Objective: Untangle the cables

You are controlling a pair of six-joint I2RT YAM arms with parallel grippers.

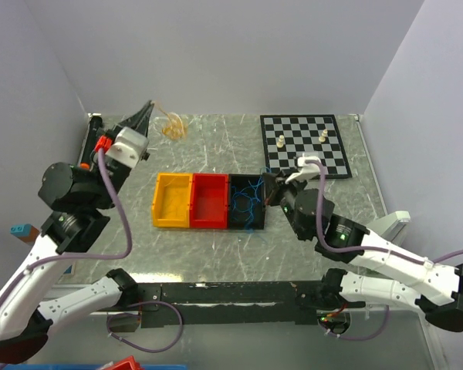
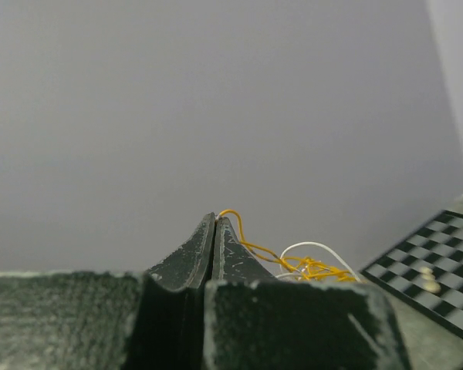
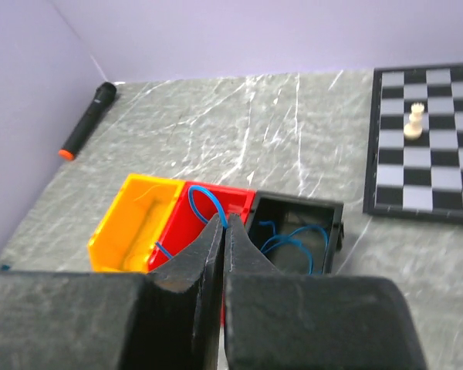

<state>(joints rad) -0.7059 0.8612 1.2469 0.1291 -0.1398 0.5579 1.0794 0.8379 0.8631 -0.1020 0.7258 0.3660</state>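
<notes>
My left gripper (image 2: 215, 218) is shut on a yellow-orange cable (image 2: 251, 245) and holds it raised at the far left of the table (image 1: 149, 108). A clump of yellow-orange and white cables (image 2: 312, 266) hangs from it, also seen from above (image 1: 172, 125). My right gripper (image 3: 224, 223) is shut on a blue cable (image 3: 209, 199) that loops above the right edge of the black bin. More blue cables (image 1: 247, 199) lie in the black bin (image 1: 248, 223), also in the right wrist view (image 3: 297, 237).
Yellow bin (image 1: 172, 202), red bin (image 1: 210, 202) and black bin stand in a row mid-table. A chessboard (image 1: 305, 144) with pale pieces (image 1: 282, 142) lies at the back right. A black microphone with an orange end (image 3: 87, 117) lies at the far left.
</notes>
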